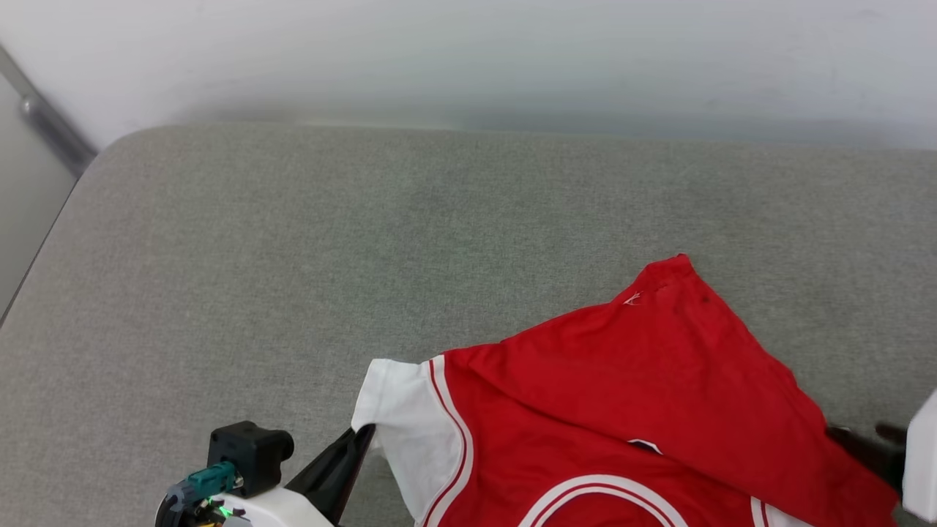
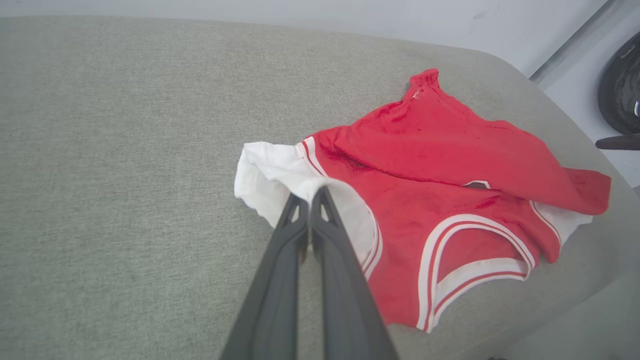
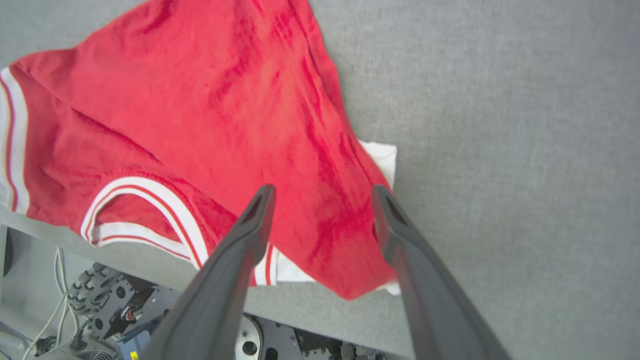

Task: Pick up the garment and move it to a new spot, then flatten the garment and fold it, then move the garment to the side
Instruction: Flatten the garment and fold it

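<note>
The garment (image 1: 637,388), a red jersey with white sleeves and red-and-white stripe trim, lies loosely folded over itself near the front right of a grey padded surface (image 1: 307,256). Its lettering is almost wholly hidden under the fold. My left gripper (image 2: 310,192) is shut on the edge of the white sleeve (image 2: 272,167), seen in the head view at the sleeve's lower corner (image 1: 364,433). My right gripper (image 3: 322,192) is open, its fingers spread above the red fabric (image 3: 225,100) near the garment's right edge, and shows as dark fingers (image 1: 867,443) at the frame's right.
The grey surface reaches far to the left and back, with a white wall (image 1: 468,58) behind it. Its front edge lies just under the garment, and the robot's base and cables (image 3: 100,310) show below it. A dark round object (image 2: 620,85) stands off the surface's right side.
</note>
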Motion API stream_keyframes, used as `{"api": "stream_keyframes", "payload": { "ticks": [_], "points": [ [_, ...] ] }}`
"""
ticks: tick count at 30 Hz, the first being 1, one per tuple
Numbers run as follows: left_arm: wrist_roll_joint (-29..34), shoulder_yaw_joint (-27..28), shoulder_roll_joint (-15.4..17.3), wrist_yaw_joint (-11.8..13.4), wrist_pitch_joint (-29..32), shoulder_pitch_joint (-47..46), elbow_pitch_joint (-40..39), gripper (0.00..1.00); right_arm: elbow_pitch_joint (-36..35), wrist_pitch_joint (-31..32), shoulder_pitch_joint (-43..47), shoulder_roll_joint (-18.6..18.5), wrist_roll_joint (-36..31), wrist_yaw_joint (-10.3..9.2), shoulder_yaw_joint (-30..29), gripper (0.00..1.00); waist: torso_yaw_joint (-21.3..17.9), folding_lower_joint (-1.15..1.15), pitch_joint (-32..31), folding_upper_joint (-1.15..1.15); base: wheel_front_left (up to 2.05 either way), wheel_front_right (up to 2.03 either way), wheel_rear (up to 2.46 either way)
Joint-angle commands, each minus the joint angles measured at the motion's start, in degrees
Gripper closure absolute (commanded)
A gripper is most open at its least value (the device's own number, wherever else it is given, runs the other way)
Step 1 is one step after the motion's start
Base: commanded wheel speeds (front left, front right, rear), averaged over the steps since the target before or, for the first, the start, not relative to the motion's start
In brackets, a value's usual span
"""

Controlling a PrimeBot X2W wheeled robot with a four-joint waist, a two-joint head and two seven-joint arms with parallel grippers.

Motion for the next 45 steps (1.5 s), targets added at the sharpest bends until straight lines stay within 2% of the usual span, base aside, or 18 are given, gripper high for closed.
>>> {"api": "stream_keyframes", "payload": {
  "ticks": [1, 8, 15, 22, 29, 38, 39, 40, 41, 45],
  "points": [
    [0.5, 0.1, 0.0, 0.0, 0.1, -1.0, -0.8, 1.0, -1.0, 0.5, -2.5, -0.3, 0.6, -0.02, 0.7, 0.0, 1.0, 0.0, 1.2, 0.0, 0.0, 0.0, 0.0],
    [1.4, 0.3, 0.5, 0.3, 0.9, -3.0, -3.6, 1.0, -0.9, 3.0, -13.1, 1.4, -0.3, -0.02, 4.8, 0.0, 3.2, 0.0, 5.1, 0.0, 0.0, 0.0, 0.0],
    [3.1, -0.5, 0.3, 0.0, 2.1, -5.8, -6.6, 1.0, 8.6, 3.5, -25.9, 2.8, -5.4, -0.02, 9.5, 0.0, 7.0, 0.0, 10.3, 0.0, 0.0, 0.0, 0.0],
    [3.4, -1.1, -1.3, -0.4, 1.9, -7.9, -7.8, 1.0, 17.3, 2.9, -34.4, 0.9, -10.1, -0.02, 11.3, 0.0, 10.6, 0.0, 15.2, 0.0, 0.0, 0.0, 0.0],
    [3.5, -1.2, -2.3, -1.0, 0.9, -9.3, -6.9, 1.0, 24.7, 1.1, -37.9, 0.1, -13.0, -0.02, 12.0, 0.0, 12.5, 0.0, 18.4, 0.0, 0.0, 0.0, 0.0],
    [3.4, -1.1, -2.9, -1.5, 0.2, -10.6, -6.3, 1.0, 31.4, 1.5, -35.2, -1.5, -13.3, -0.03, 16.3, 0.0, 13.7, 0.0, 20.5, 0.0, 0.0, 0.0, 0.0],
    [3.4, -1.1, -2.9, -1.5, 0.1, -10.6, -6.2, 1.0, 31.8, 1.7, -34.8, -1.7, -13.0, -0.03, 16.6, 0.1, 13.7, 0.0, 20.5, 0.0, 0.0, 0.0, 0.0],
    [3.4, -1.1, -2.9, -1.6, 0.0, -10.7, -6.1, 1.0, 32.2, 1.7, -34.6, -1.9, -12.7, -0.03, 16.7, 0.72, 13.7, 0.0, 20.5, 0.0, 0.0, 0.0, 0.0],
    [3.3, -1.1, -2.9, -1.6, -0.1, -10.7, -5.9, 1.0, 32.4, 1.5, -34.5, -2.1, -12.5, -0.03, 16.9, 1.0, 13.7, 0.0, 20.5, 0.0, 0.0, 0.0, 0.0],
    [3.2, -0.8, -2.7, -1.4, 0.0, -10.9, -5.6, 1.0, 32.8, -0.5, -34.5, -2.5, -11.7, -0.02, 16.8, 1.0, 13.2, 0.0, 19.1, 0.0, 0.0, 0.0, 0.0]
  ]
}}
